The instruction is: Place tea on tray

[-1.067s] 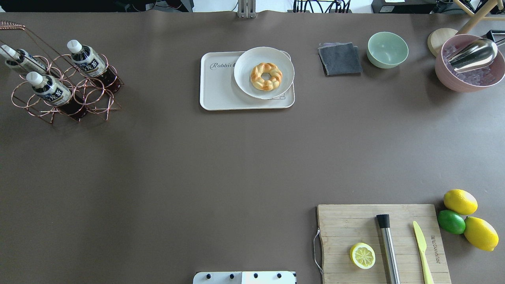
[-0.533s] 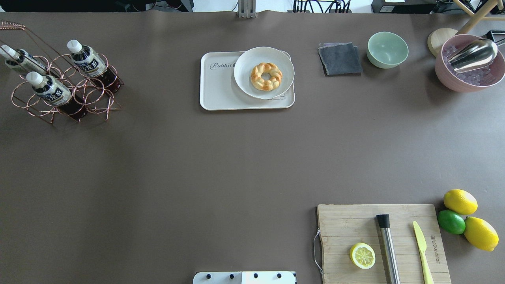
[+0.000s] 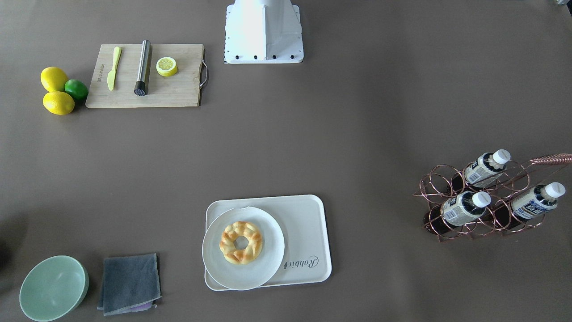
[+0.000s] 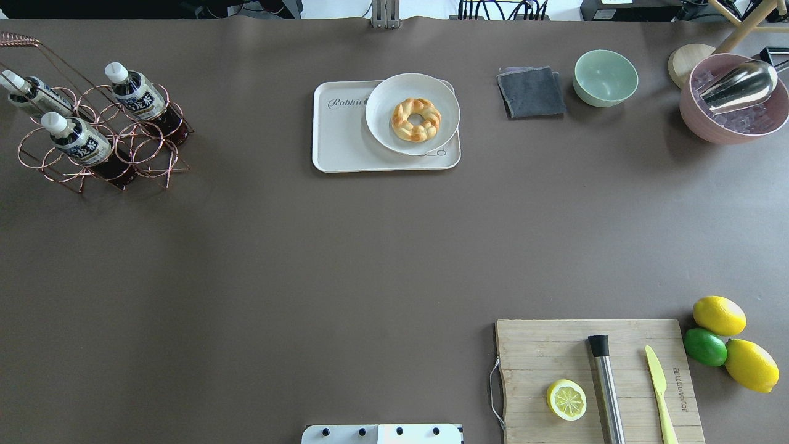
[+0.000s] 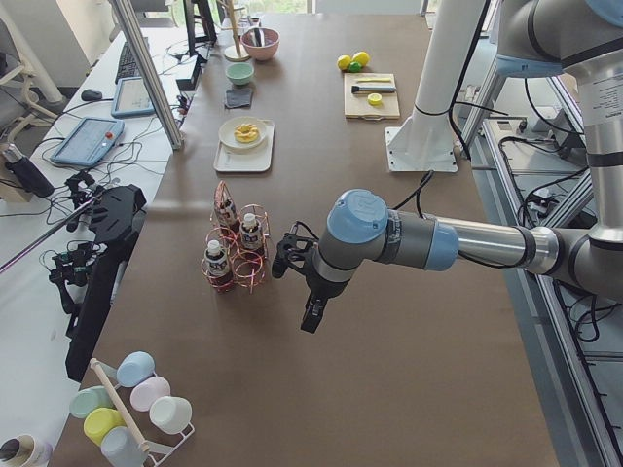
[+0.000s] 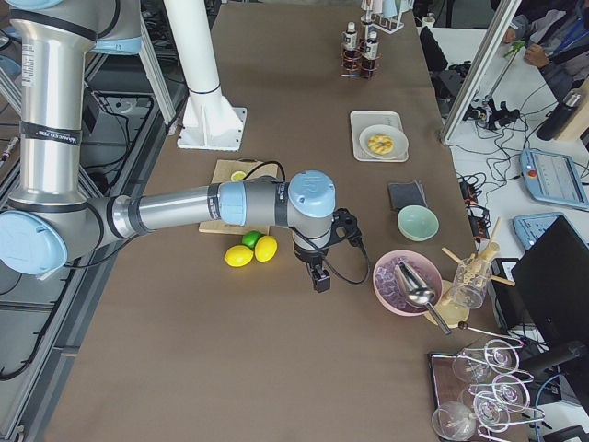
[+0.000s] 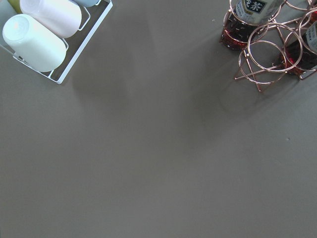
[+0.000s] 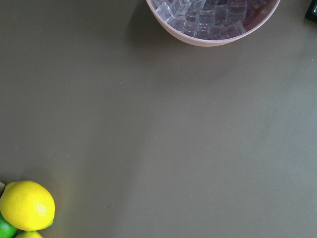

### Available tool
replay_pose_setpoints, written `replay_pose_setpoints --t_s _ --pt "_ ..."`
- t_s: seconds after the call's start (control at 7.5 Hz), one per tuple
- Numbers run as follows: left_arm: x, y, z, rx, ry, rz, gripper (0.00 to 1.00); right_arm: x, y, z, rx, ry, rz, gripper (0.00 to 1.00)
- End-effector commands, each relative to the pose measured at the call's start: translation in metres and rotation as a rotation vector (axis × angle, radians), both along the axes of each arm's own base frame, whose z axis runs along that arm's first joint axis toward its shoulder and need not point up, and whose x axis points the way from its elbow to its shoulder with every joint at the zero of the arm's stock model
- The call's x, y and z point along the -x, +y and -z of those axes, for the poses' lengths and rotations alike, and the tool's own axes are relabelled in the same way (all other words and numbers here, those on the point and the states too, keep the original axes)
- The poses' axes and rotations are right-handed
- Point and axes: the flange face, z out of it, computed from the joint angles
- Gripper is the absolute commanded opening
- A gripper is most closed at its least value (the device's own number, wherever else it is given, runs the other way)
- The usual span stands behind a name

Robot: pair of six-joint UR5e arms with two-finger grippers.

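Three tea bottles stand tilted in a copper wire rack at the table's left end: one, a second and a third. They also show in the front-facing view. The cream "Rabbit" tray lies at the far middle and holds a white plate with a braided donut. My left gripper hangs over bare table near the rack; I cannot tell if it is open. My right gripper hangs between the lemons and the pink bowl; I cannot tell its state.
A wooden cutting board holds a lemon half, a steel muddler and a yellow knife. Two lemons and a lime lie beside it. A grey cloth, green bowl and pink ice bowl stand far right.
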Motion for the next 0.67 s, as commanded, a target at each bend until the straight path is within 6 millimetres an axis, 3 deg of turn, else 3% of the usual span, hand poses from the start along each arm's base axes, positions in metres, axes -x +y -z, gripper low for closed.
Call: replay_pose_setpoints --t_s 0.0,0.27,0.53 --pt "0.002 -0.002 0.01 -0.009 -0.003 0.02 0.98 -0.001 -0.001 0.0 -0.002 0.002 -0.001 1.0" --pt "0.002 -0.001 0.014 -0.032 -0.005 0.024 0.98 -0.001 -0.001 0.002 -0.005 0.001 -0.001 1.0" --pt "0.001 -0.009 0.034 -0.059 0.0 0.042 0.98 0.0 -0.001 0.003 -0.008 0.0 0.0 1.0"
